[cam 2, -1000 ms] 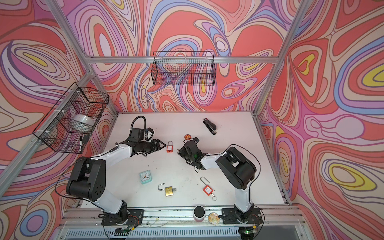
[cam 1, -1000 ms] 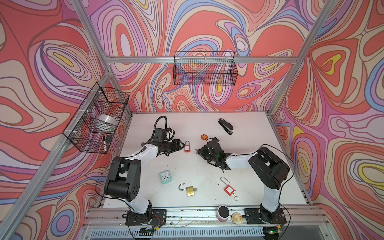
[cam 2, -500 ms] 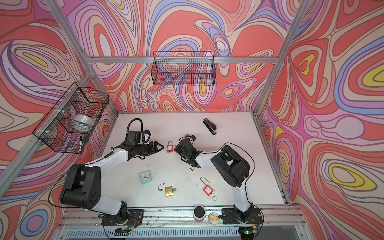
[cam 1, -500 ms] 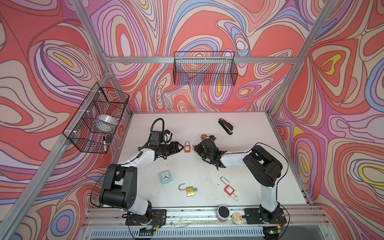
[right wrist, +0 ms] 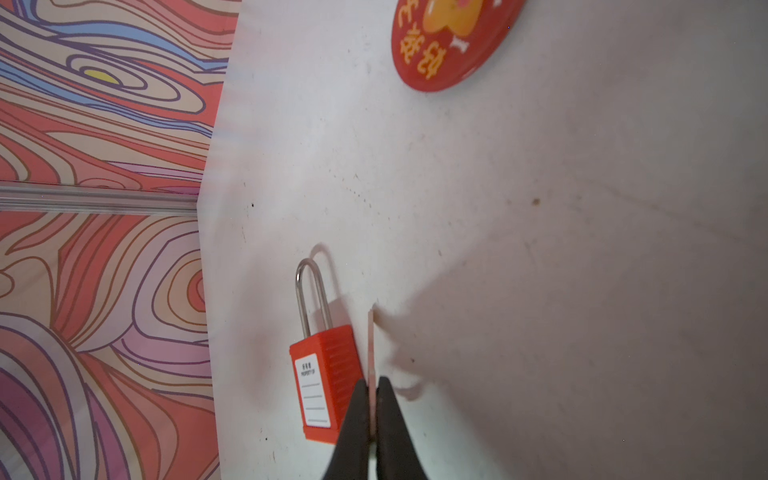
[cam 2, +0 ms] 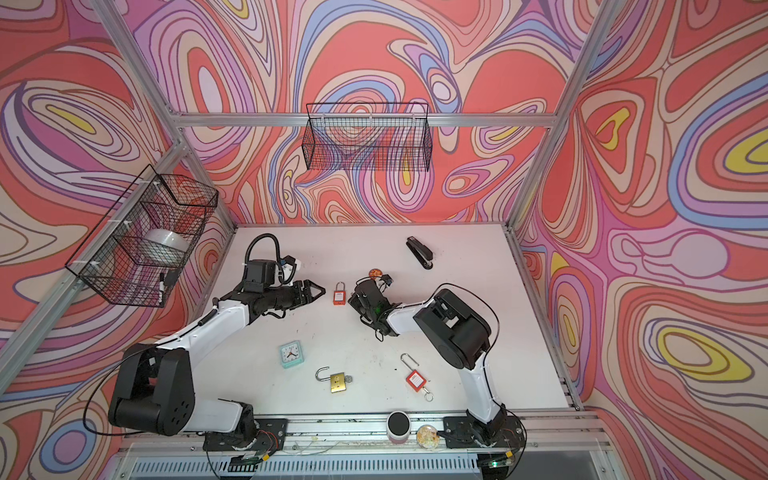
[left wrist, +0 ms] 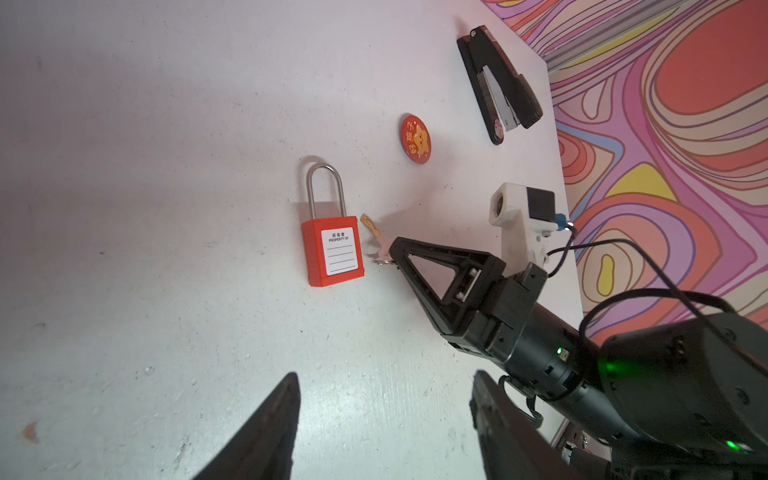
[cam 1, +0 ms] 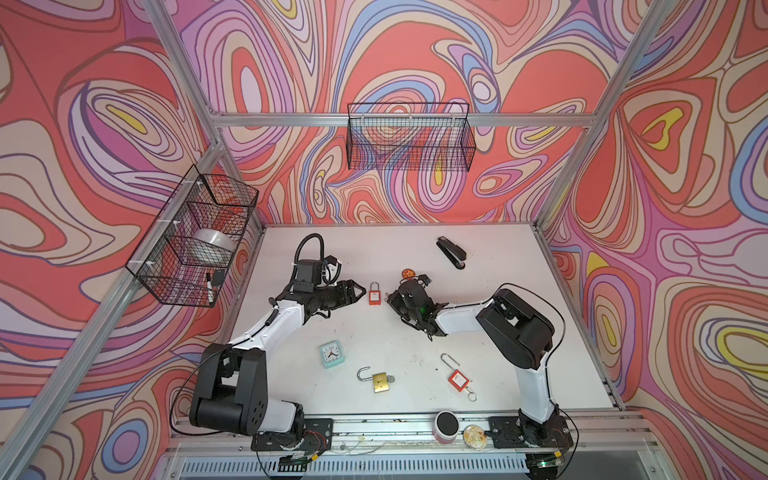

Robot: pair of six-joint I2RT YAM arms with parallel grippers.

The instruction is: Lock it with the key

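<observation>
A red padlock (cam 1: pixel 375 296) (cam 2: pixel 339 296) with a shut steel shackle lies flat on the white table, mid-back. My right gripper (right wrist: pixel 372 384) (cam 1: pixel 388 297) is just right of it, shut on a thin brass key (right wrist: pixel 371 345) (left wrist: pixel 371 226). The key's blade runs alongside the padlock (right wrist: pixel 322 378) body, pointing toward the shackle end, outside the lock. My left gripper (left wrist: pixel 384 378) (cam 1: pixel 360 289) stands open and empty a short way left of the padlock (left wrist: pixel 334 255), apart from it.
A round red badge (cam 1: pixel 408 274) and a black stapler (cam 1: pixel 451 252) lie behind the right gripper. Nearer the front are a small clock (cam 1: pixel 332 354), an open brass padlock (cam 1: pixel 380 380) and another red padlock (cam 1: pixel 457 378). Wire baskets (cam 1: pixel 409 141) hang on the walls.
My right gripper has slid left with the key, up to the red padlock's side. My left arm's elbow has shifted; its gripper stays open near the same spot.
</observation>
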